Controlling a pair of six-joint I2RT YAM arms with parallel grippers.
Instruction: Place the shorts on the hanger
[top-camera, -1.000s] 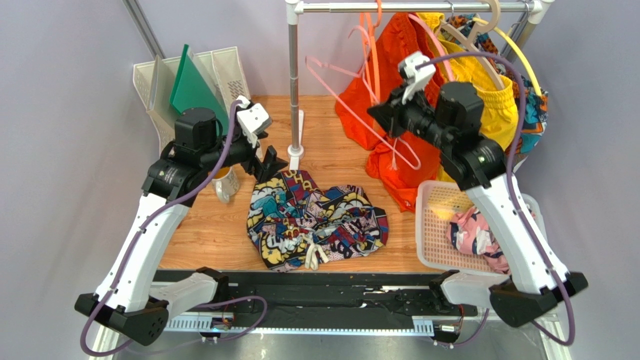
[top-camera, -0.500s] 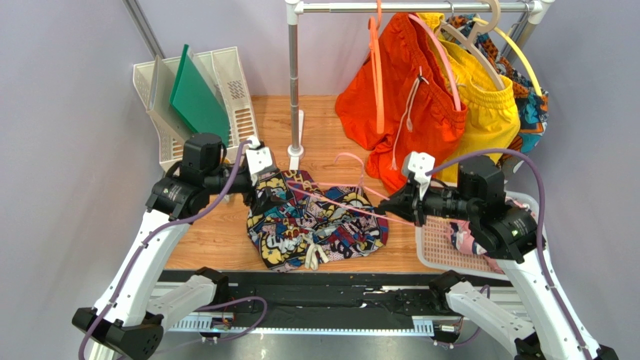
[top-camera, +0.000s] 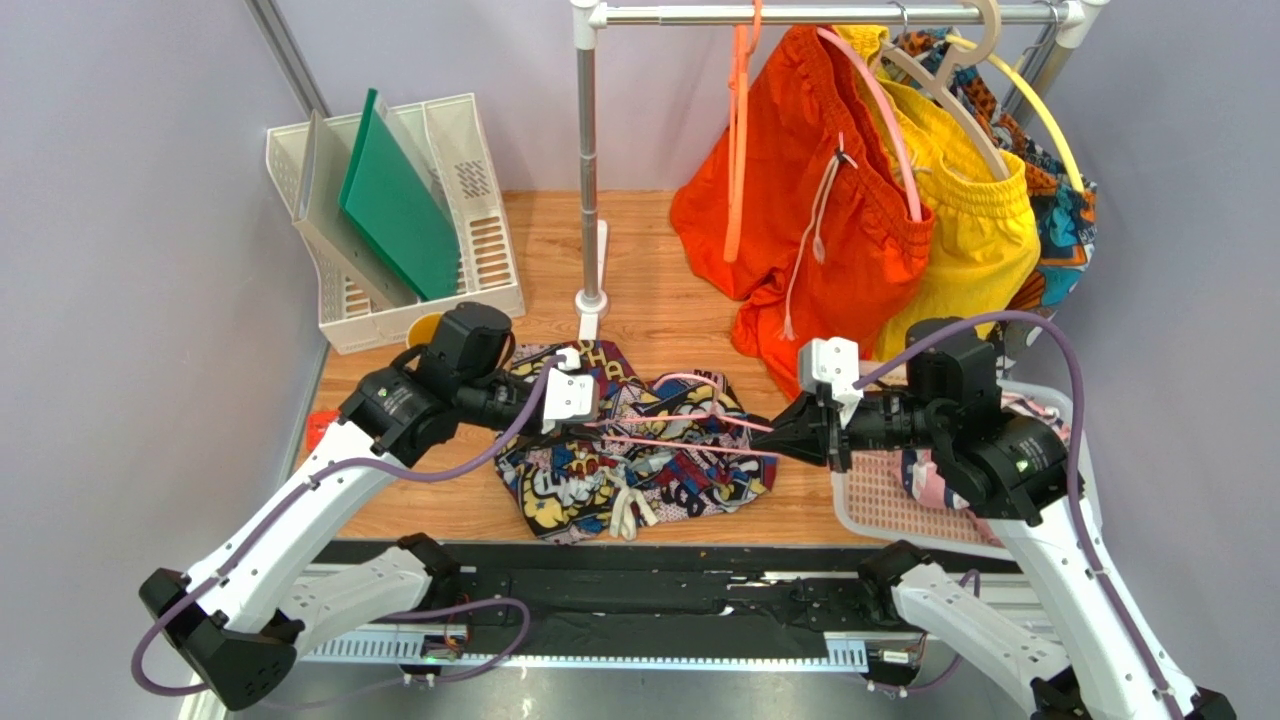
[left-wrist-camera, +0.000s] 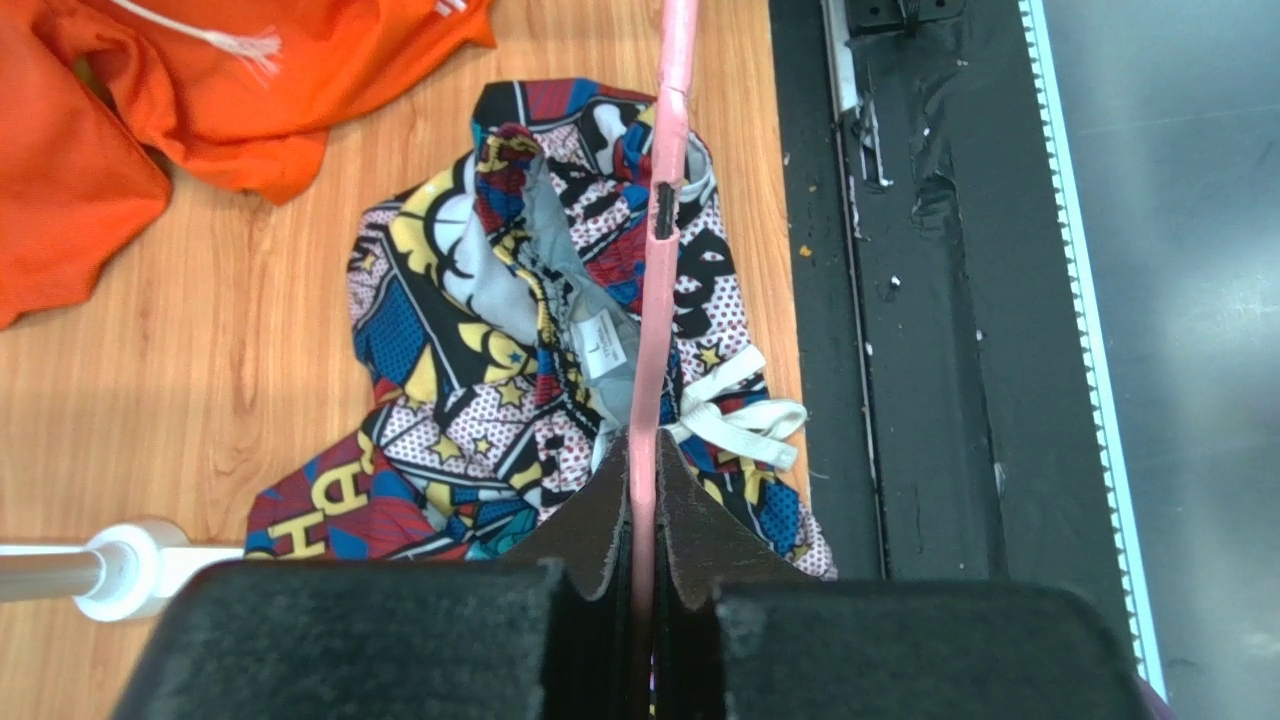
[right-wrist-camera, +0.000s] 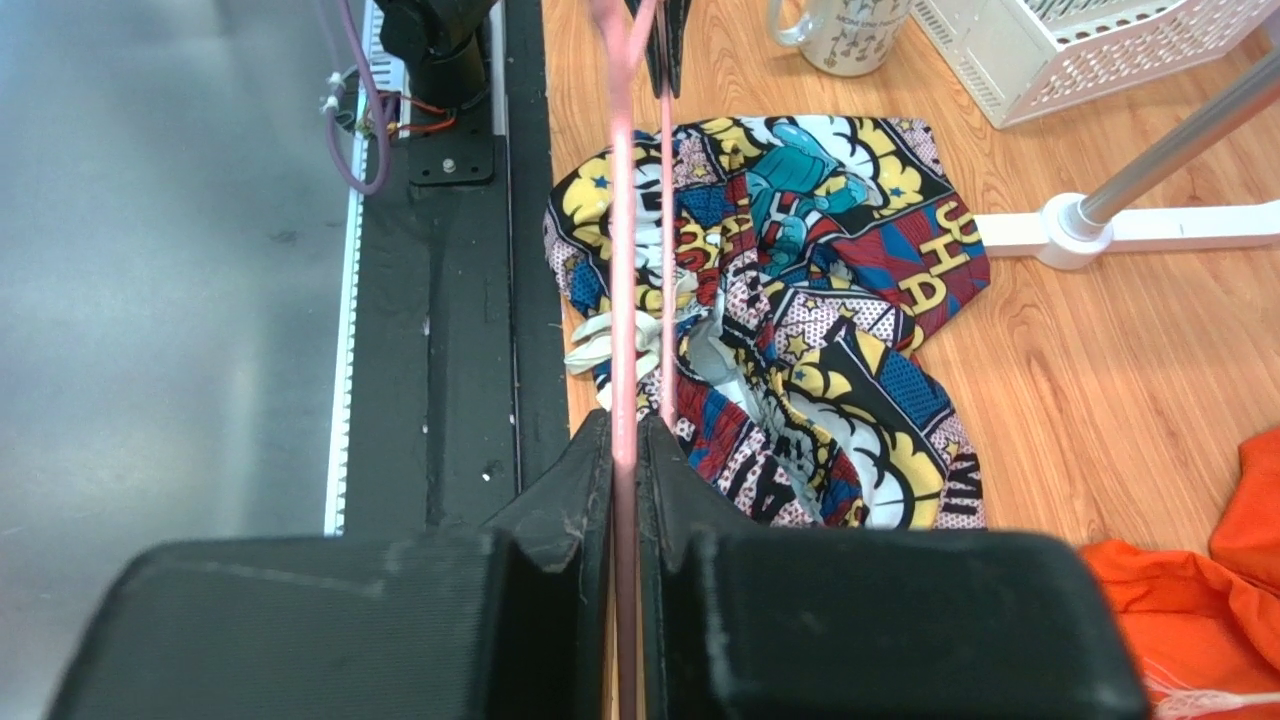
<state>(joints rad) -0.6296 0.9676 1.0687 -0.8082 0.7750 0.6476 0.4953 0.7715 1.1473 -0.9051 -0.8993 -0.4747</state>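
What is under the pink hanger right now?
The comic-print shorts lie crumpled on the wooden table beneath the hanger, white drawstring showing. Whether they touch is unclear. The table under the shorts is hidden.

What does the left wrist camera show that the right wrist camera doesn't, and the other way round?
Only the left wrist view: a dark notch in the hanger and a white label inside the waistband of the shorts.

Only the right wrist view: a mug, the corner of a white slotted tray, and an arm base with purple cable.

Both: the comic-print shorts crumpled on the wooden table, the camera's own claw, left claw or right claw, shut on the pink hanger, some orange cloth, and the rack's white foot.
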